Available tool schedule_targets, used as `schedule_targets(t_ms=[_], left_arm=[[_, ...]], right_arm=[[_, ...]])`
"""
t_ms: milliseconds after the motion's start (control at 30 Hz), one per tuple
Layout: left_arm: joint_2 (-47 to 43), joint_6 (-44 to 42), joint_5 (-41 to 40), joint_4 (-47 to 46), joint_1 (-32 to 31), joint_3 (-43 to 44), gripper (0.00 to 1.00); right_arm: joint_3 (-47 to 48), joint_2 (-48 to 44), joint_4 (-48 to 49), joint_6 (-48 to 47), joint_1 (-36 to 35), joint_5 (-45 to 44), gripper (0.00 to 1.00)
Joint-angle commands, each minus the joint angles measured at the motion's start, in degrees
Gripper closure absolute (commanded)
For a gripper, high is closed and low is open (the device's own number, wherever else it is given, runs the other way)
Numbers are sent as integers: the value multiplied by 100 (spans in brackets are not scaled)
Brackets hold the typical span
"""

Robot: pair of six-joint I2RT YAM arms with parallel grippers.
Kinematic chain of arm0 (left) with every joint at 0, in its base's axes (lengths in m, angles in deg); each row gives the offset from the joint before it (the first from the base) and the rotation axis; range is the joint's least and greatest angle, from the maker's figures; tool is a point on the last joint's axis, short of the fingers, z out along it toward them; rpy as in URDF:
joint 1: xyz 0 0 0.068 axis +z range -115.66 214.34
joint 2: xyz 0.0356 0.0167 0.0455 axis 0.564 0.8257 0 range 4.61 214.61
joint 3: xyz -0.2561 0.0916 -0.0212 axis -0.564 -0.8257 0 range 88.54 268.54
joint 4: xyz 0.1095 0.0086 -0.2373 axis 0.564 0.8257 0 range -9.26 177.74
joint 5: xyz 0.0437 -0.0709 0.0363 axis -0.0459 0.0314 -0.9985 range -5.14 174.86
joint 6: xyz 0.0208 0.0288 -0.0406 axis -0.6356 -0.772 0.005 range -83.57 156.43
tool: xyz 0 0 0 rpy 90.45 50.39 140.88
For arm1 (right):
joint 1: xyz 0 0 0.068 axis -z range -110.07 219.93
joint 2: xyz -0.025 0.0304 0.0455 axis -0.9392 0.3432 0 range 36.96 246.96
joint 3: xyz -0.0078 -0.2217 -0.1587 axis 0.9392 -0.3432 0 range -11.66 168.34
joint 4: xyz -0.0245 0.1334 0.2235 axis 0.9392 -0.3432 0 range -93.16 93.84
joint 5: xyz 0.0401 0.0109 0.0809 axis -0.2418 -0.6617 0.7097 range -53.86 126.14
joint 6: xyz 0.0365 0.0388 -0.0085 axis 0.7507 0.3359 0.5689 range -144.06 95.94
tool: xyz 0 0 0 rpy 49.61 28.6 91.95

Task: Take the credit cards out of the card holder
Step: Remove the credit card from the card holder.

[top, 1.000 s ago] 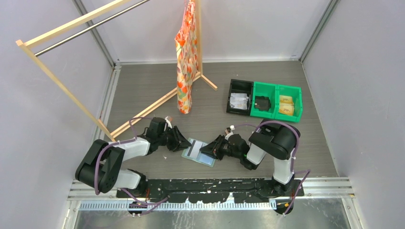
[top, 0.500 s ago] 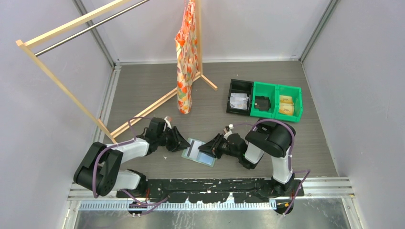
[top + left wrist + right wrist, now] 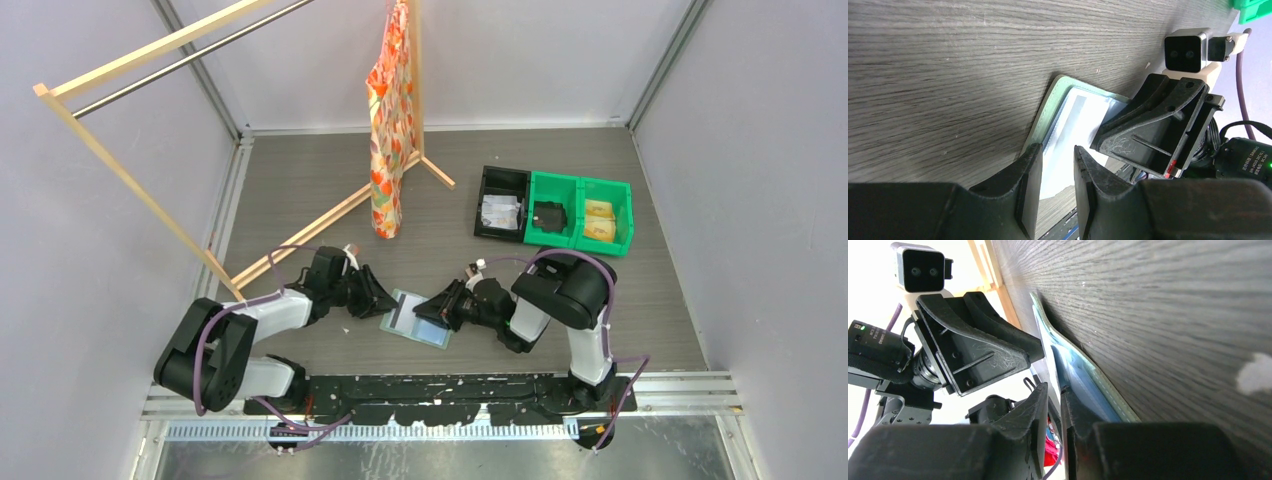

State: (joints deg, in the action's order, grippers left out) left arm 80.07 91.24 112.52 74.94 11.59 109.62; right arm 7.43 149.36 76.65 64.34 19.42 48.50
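Seemingly probing open card holder (image 3: 413,319) with narrowly parted left gripper (image 3: 1057,150) and right gripper (image 3: 1054,388), hold on anything unclear; next needs firm pinch, outward pull.

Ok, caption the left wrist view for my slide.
Left hand poised at the open card holder's near edge, right hand facing it from the far side, on a wood-grain table.

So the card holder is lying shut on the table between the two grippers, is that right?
No. The card holder lies open, inner pockets up, on the table between the left gripper and the right gripper, as the top external view shows.
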Motion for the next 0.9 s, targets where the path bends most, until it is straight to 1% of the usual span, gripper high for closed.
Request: schedule_targets(t_ms=[0,133,300,367,400,600,667,767,867], left_arm=[[-53,-184,-112,345,24,-34,68],[-128,-163,-86,361,24,-28,68],[-373,-260,-31,564,24,74,68],[-502,-300,-24,675,24,82,69],[-575,-310,-40,721,24,81,68],[-1091,-229,13,609,24,-17,67],[-1158,-216,160,353,24,-61,66],[-907,-237,548,-49,24,-115,66],[-490,-191,641,-323,23,-137,67]], right_arm=[[79,235,-399,7,-82,44,81],[90,240,-478,12,-79,21,87],[40,217,-442,2,-80,-27,92],[6,211,-388,9,-79,-55,98],[-8,200,-391,9,-75,-64,99],[-86,137,-352,-15,-81,-72,99],[-119,123,-351,-23,-80,-76,99],[-158,124,-341,-42,-80,-85,99],[-192,124,-323,-34,-83,-115,99]])
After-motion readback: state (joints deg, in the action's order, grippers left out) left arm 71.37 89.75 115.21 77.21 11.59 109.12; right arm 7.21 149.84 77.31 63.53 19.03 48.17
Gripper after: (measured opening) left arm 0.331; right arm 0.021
